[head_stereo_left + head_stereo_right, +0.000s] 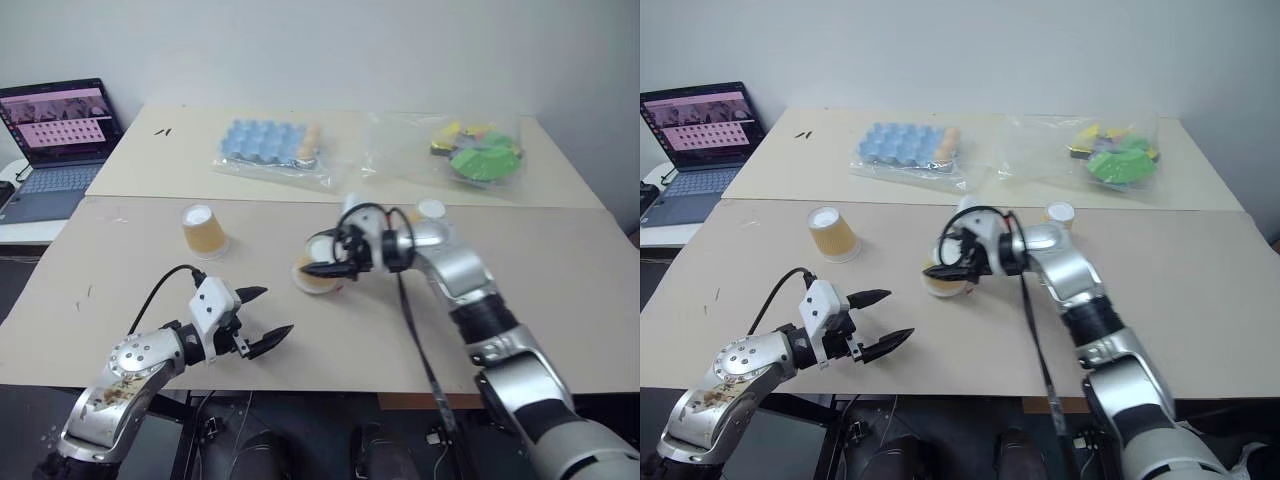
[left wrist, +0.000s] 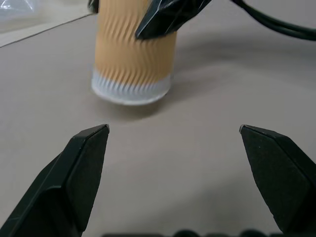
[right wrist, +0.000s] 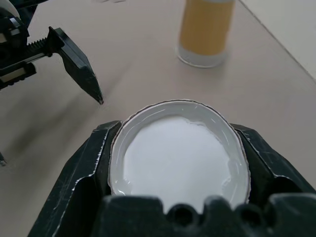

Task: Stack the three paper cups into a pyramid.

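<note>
Three ribbed tan paper cups with white bases are inverted, two standing axes upright on the matte table point(image 1: 560, 300), the third held tilted just off it. The right gripper point(image 1: 322, 262) clamps the middle cup point(image 1: 318, 278); others: left cup point(image 1: 204, 231), far cup point(image 1: 431, 210). Left gripper point(image 1: 262, 318) spread wide, holding nothing.

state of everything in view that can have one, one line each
left gripper: open, empty, above the table
right gripper: shut on held cup
held cup: upside down, still round between the fingers
left cup: upside down, standing on the table, untouched
far cup: standing behind the right arm, partly hidden
laptop: lid open, screen on
</note>
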